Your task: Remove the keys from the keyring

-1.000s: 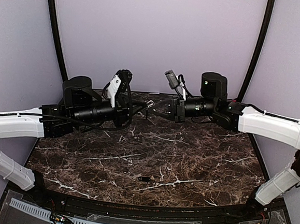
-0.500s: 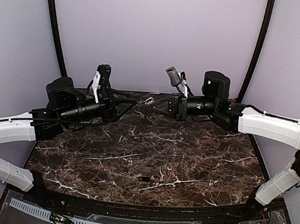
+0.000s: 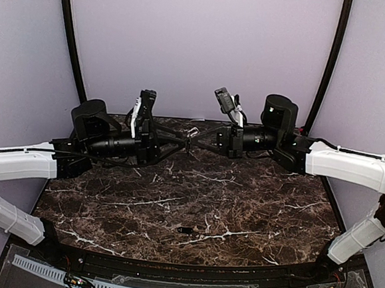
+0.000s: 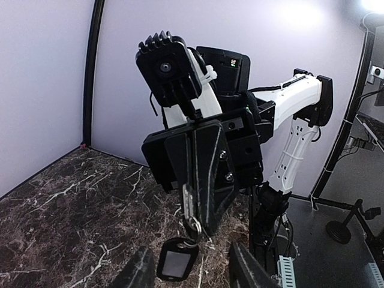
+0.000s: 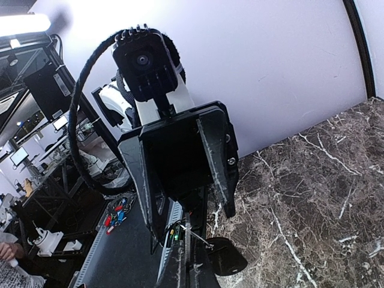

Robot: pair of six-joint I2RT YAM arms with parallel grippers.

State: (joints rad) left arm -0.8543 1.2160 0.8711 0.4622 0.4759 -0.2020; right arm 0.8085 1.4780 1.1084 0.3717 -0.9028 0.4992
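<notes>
Left gripper (image 3: pixel 176 143) has swung back in toward the centre after pulling away to its own side half a second ago, and its jaws, shut a second ago, now stand apart and empty. Right gripper (image 4: pixel 202 223) has hardly stirred: it is clamped on the keyring (image 4: pixel 193 226), held up over the far part of the table (image 3: pixel 254 202), with a dark fob (image 4: pixel 176 264) dangling under it. One key (image 3: pixel 186 230) lies loose near the front edge, well apart from both arms. What is left on the ring I cannot tell (it is too small). To do the next grab well, the left jaws should probably come in level and close on a hanging piece, not on the ring, while the right grip stays firm.
</notes>
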